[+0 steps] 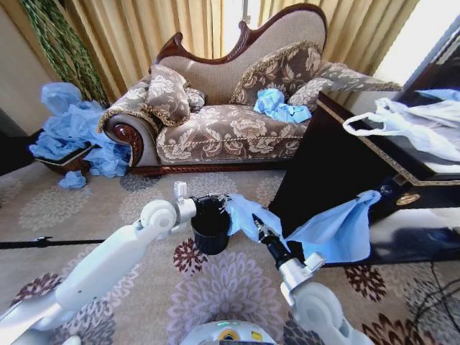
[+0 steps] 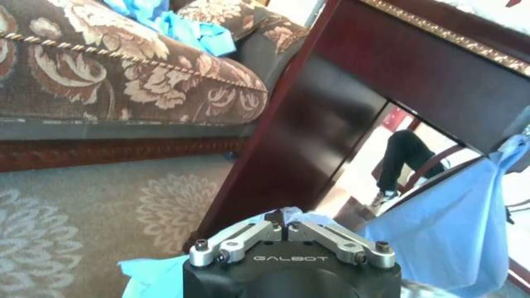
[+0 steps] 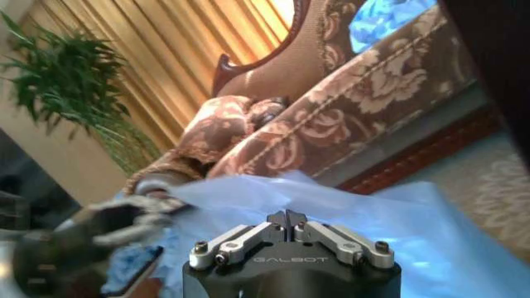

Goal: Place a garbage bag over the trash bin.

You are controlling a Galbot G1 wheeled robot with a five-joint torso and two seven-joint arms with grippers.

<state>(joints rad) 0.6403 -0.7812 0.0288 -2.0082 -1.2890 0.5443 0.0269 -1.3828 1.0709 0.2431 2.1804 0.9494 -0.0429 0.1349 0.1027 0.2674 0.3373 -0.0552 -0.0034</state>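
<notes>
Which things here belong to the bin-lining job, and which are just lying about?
Belonging to the job:
garbage bag
trash bin
left gripper
right gripper

Lying about:
heap of blue bags
blue bag on the sofa
white plastic bag

Patterned floral carpet [image 1: 237, 287]; ornate brown sofa [image 1: 230, 129] far centre, gold curtains [image 1: 144, 29] behind, green plant [image 1: 61, 43] far left, dark wooden cabinet [image 1: 338, 165] right.

A brown floral upholstered sofa with a carved dark wood frame [image 1: 230, 108] stands against gold pleated curtains [image 1: 144, 29], a crumpled blue plastic bag [image 1: 279, 106] on its seat; a heap of blue bags [image 1: 72, 133] lies beside it; a white loop-handled bag [image 1: 410, 126] rests on the dark wooden cabinet [image 1: 338, 165]
</notes>
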